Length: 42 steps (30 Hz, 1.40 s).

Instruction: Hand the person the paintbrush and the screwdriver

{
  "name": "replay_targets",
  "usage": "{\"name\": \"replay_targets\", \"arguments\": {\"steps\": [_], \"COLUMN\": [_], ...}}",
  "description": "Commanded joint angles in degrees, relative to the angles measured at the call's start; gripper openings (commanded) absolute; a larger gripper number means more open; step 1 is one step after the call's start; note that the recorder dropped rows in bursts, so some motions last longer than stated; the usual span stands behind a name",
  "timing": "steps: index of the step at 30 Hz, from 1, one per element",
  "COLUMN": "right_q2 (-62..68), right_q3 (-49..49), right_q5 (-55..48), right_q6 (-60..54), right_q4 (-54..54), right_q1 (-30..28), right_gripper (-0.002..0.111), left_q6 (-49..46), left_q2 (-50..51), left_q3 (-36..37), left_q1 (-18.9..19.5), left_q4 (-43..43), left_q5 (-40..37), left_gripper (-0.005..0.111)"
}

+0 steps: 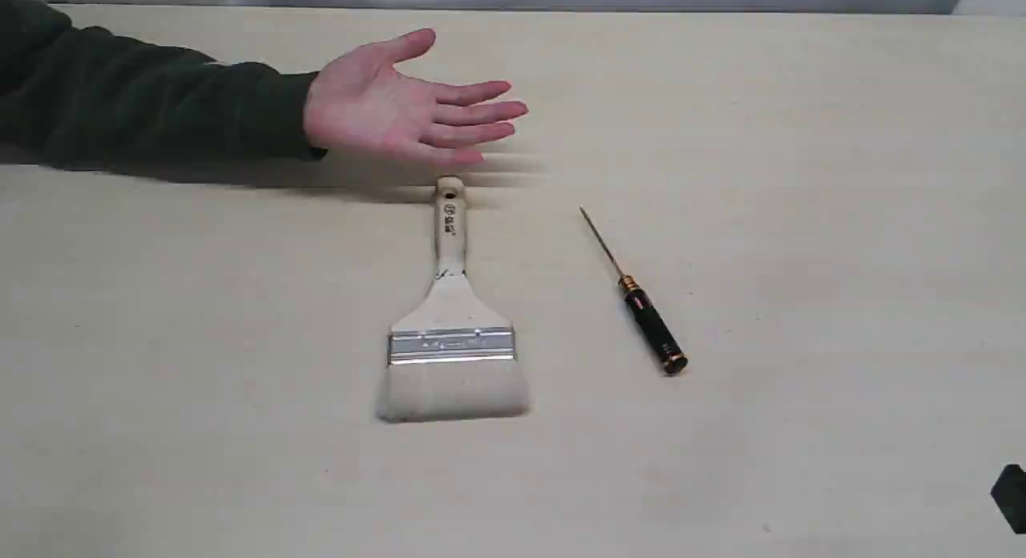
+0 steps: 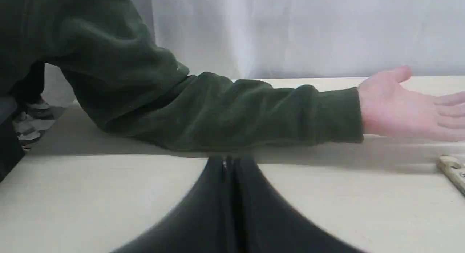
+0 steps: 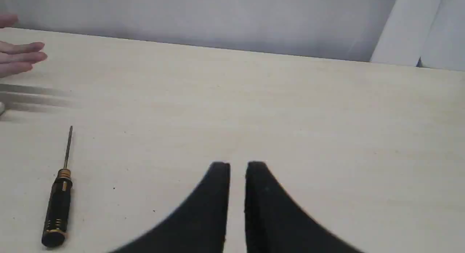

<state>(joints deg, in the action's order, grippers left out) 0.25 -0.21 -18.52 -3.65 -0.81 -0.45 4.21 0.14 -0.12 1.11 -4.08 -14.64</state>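
- Right gripper point(image 3: 238, 165): all but closed, with only a narrow slit between the jaws and nothing in it. It hangs well above bare table point(image 1: 842, 221). In the exterior view a black bit at the near right edge seems to be this arm.
- Left gripper point(image 2: 227, 160): jaws pressed together and empty, well above the table. It does not show in the exterior view.
- Screwdriver point(image 1: 637, 297): lies flat, toward 10 o'clock from that near right edge and well apart from it. Its long axis runs 5 to 11 o'clock, with the black handle at the near 5 end and the thin tip at 11. The right arm looks the nearer one, and the handle is the end turned toward it.
- Brush point(image 1: 451, 317): lies flat at 9 o'clock of the screwdriver, not touching it. Its axis runs 6 to 12, bristles near, holed handle end far.
- Hand point(image 1: 401, 101): farthest, palm up and open, fingers pointing to 3 o'clock. It is just beyond the brush's handle end, about 11 o'clock from it, and about 10 o'clock from the screwdriver.
- Judgement: the right jaws must widen, then close across the handle on the 2–8 line.
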Motion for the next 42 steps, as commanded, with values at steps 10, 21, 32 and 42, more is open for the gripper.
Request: {"name": "replay_targets", "arguments": {"steps": [10, 21, 32, 42], "right_q2": [-0.2, -0.2, -0.2, -0.2], "right_q3": [0.2, 0.2, 0.2, 0.2], "right_q5": [0.3, 16.3, 26.0, 26.0], "right_q6": [0.0, -0.2, -0.1, 5.2], "right_q4": [-0.2, 0.1, -0.1, -0.4], "right_q1": [-0.3, -0.3, -0.3, -0.3], "right_gripper": [0.010, 0.010, 0.010, 0.010], "left_q6": [0.1, 0.1, 0.1, 0.1], "left_q2": [-0.1, -0.1, -0.1, -0.1], "left_q3": [0.1, 0.1, 0.1, 0.1], "left_q1": [-0.5, -0.5, -0.5, -0.5], "left_q4": [0.2, 0.2, 0.2, 0.1], "left_q5": [0.2, 0.3, 0.3, 0.3], "left_gripper": [0.000, 0.000, 0.000, 0.000]}}
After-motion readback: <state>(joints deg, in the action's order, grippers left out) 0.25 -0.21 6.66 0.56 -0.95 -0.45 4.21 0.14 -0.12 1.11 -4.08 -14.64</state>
